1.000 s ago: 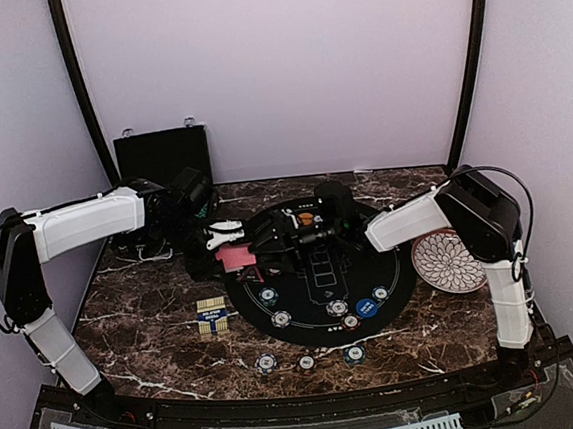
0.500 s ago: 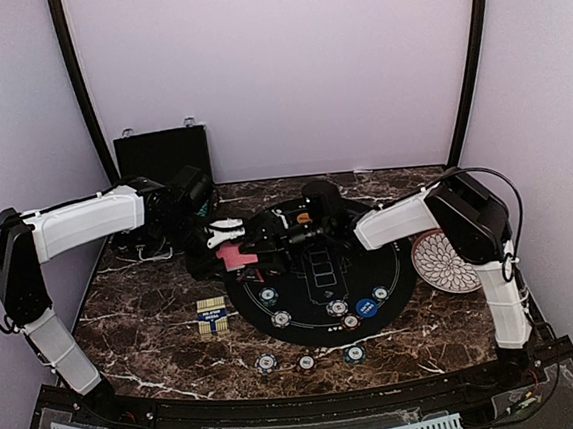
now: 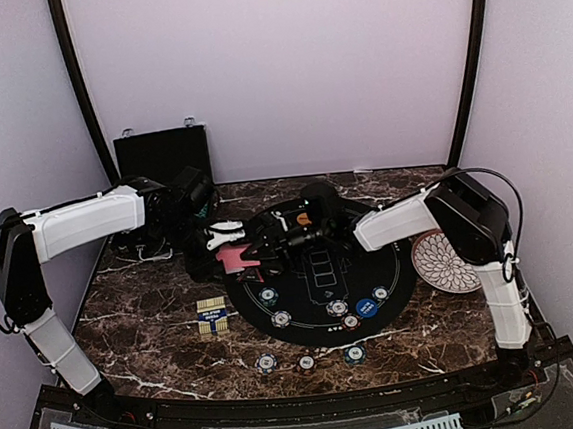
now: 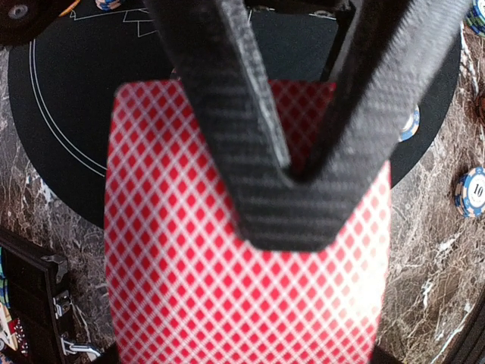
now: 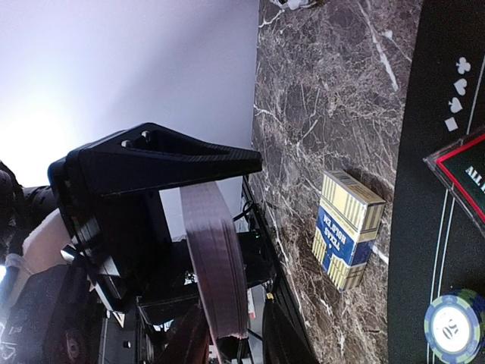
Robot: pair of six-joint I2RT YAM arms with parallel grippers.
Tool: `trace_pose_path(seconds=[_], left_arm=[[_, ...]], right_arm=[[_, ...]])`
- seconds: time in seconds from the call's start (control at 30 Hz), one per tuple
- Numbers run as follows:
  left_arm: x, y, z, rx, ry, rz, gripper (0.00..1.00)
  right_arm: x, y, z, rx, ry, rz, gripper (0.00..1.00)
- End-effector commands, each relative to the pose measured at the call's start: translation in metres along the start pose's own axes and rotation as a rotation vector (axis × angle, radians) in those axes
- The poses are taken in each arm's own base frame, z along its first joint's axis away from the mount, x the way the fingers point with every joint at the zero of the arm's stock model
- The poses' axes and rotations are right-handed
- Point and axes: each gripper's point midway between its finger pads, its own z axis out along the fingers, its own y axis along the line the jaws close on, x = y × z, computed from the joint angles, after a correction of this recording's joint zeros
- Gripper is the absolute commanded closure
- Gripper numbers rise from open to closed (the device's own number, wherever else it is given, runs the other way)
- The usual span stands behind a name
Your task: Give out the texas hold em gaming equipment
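My left gripper (image 4: pixel 292 216) is shut on a deck of red-backed playing cards (image 4: pixel 189 265), held above the left rim of the round black mat (image 3: pixel 317 272). From above the deck (image 3: pixel 235 257) shows red. My right gripper (image 3: pixel 269 244) has reached across to it. In the right wrist view the deck (image 5: pixel 216 258) is edge-on, and its lower end sits between my right fingers (image 5: pixel 299 341), with a gap on one side. Several poker chips (image 3: pixel 282 318) and a blue button disc (image 3: pixel 366 308) lie on the mat, and an orange disc (image 3: pixel 305 218) lies at its far side.
Three chips (image 3: pixel 307 362) sit off the mat near the front edge. A yellow and blue card box (image 3: pixel 212 314) lies left of the mat. A patterned white plate (image 3: pixel 446 259) is at the right. The black case (image 3: pixel 161 155) stands at the back left.
My right arm has moved only a little and its jaws have narrowed. The left arm and the deck have stayed put.
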Motion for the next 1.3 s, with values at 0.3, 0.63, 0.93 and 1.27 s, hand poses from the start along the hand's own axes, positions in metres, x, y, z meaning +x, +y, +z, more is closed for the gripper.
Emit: trace_pose_path(seconds=[0.3,0.63,0.93,1.27], left_arm=[[-0.009,0.004,-0.02,-0.027,-0.047,0.0,0.85],[-0.004,0.002,-0.021,-0.028,-0.029,0.002,0.87],[0.006,0.003,-0.027,-0.038,-0.021,-0.009,0.89],[0.014,0.002,-0.031,-0.033,-0.012,-0.02,0.92]], right_arm=[[0.002,0.034,-0.023,-0.023,-0.045,-0.045,0.91],[-0.003,0.025,-0.043,-0.022,-0.068,-0.022,1.0],[-0.011,0.019,-0.06,-0.024,-0.088,-0.01,1.0],[-0.028,0.008,-0.063,-0.007,-0.102,-0.009,1.0]])
